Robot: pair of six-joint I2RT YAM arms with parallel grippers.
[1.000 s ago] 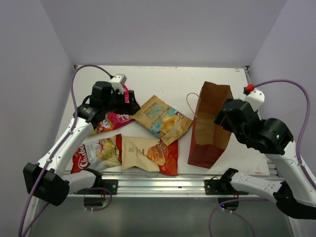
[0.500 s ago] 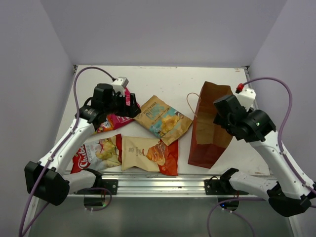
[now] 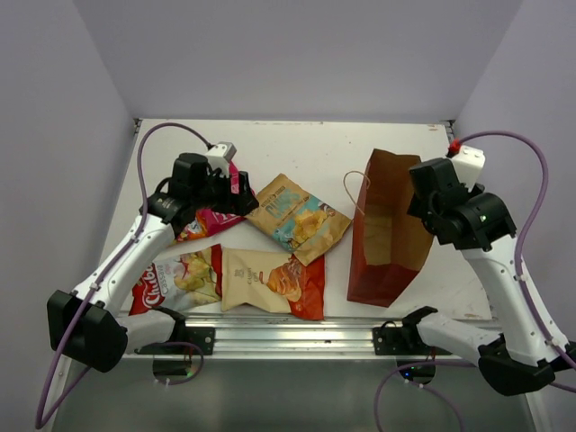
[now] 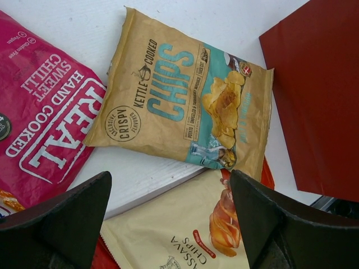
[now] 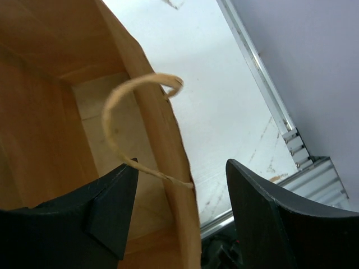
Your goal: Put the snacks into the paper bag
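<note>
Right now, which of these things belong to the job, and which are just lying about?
Part of the job: paper bag, magenta REAL packet, tan-and-blue chips packet, cream-and-orange packet, red-and-white packet.
Just there: table, metal rail at its near edge.

Colours of the packets and the bag

Ahead of the left claw [image 4: 168, 185]: tan packet [image 4: 179, 106], teal letters, golden chips. To its left: magenta packet [image 4: 45, 117], white letters. Directly under it: cream packet [image 4: 185, 238], orange chips. At the right claw [image 5: 180, 168]: brown paper bag [image 5: 50, 112], pale beige twine handle [image 5: 120, 101].
</note>
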